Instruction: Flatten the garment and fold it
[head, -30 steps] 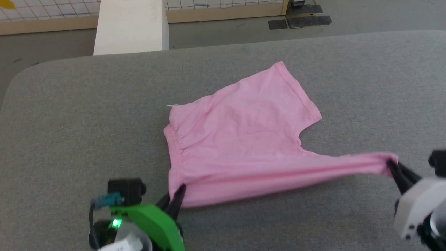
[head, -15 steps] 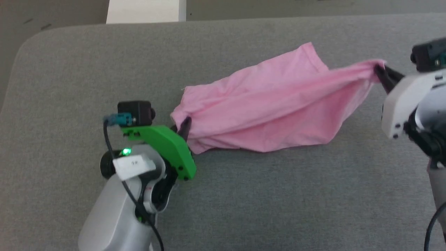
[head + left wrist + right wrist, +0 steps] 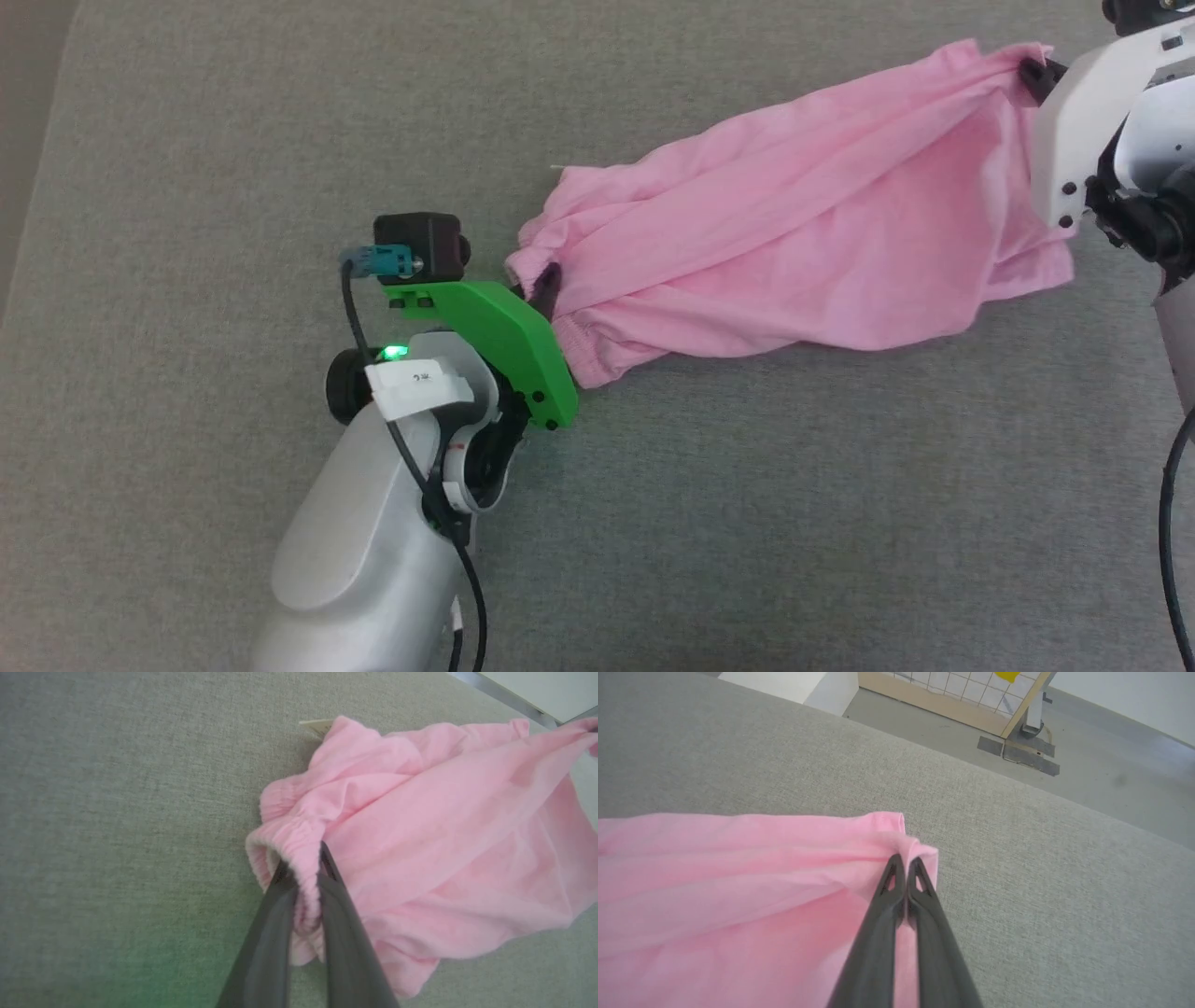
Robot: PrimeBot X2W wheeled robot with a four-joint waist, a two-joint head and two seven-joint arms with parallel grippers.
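Seemingly slack, garment [image 3: 794,243] between left gripper [image 3: 302,858] and right gripper [image 3: 904,861]

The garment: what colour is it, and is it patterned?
Plain light pink garment; clearest in head view.

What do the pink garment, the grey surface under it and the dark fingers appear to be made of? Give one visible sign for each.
Garment: thin soft knit, likely cotton jersey, matte; it drapes in folds and gathers at the elastic edge.
Surface: grey woven-looking fabric or felt, matte; fine speckled texture.
Fingers: smooth dark plastic or rubber, hard to tell which; slight sheen.
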